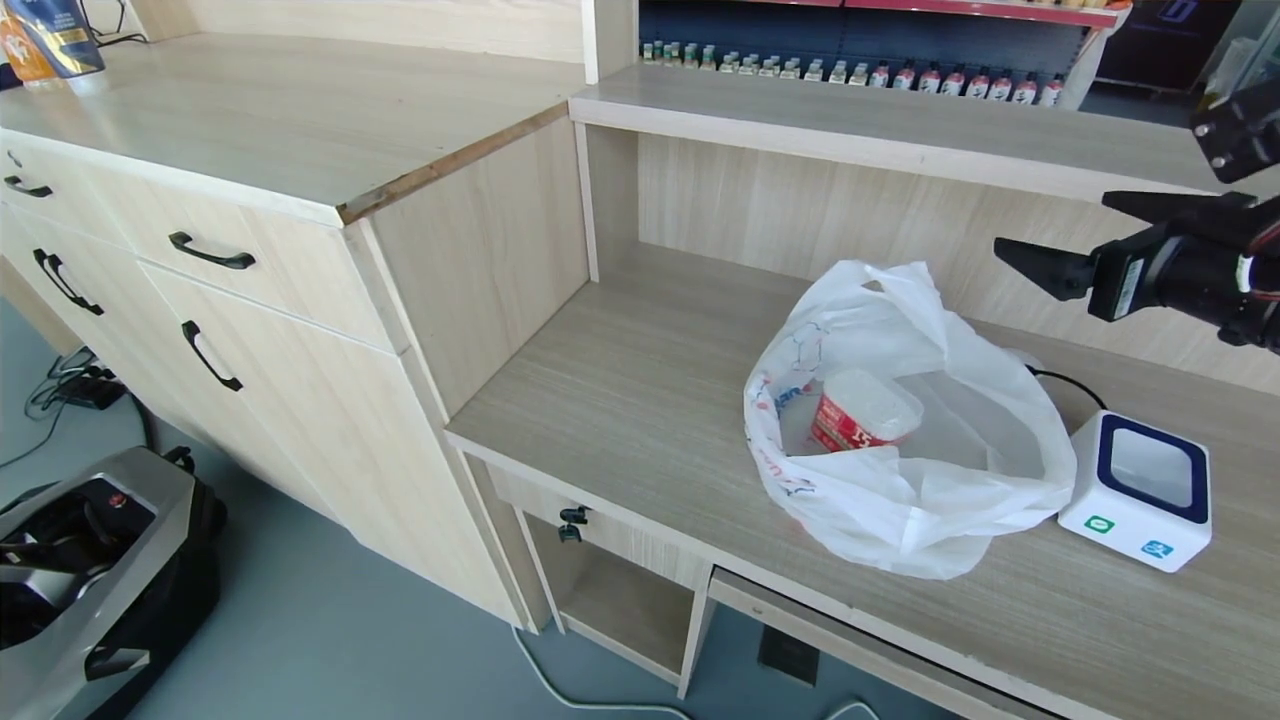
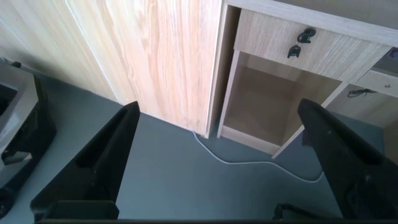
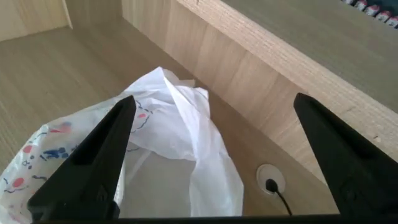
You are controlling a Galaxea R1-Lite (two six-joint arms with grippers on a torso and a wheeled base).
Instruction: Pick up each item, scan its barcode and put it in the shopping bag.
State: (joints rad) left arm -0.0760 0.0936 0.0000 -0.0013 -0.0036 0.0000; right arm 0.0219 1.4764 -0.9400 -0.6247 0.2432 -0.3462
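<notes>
1. Head view: the bag (image 1: pixel 930 500) lies open at centre right on the tabletop (image 1: pixel 640 400), with a red-and-white tub (image 1: pixel 860 410) inside it. The scanner (image 1: pixel 1140 490) sits at lower right, just beside the bag. The right pincer (image 1: pixel 1100 240) hangs at the right edge, higher in the frame than the bag, its fingers spread wide with nothing between them.
2. Left wrist view: the left pincer (image 2: pixel 217 104) gapes wide and empty over the grey floor (image 2: pixel 174 162). It faces a cabinet (image 2: pixel 155 50) and a drawer (image 2: pixel 292 43) with an open niche beneath. A white cable (image 2: pixel 249 160) runs across the floor.
3. Right wrist view: the right pincer is wide apart and empty above the bag's crumpled rim. The bag lies close to the wooden back wall (image 3: pixel 249 68). A black cable (image 3: pixel 280 196) comes from a hole in the tabletop near the bag.
</notes>
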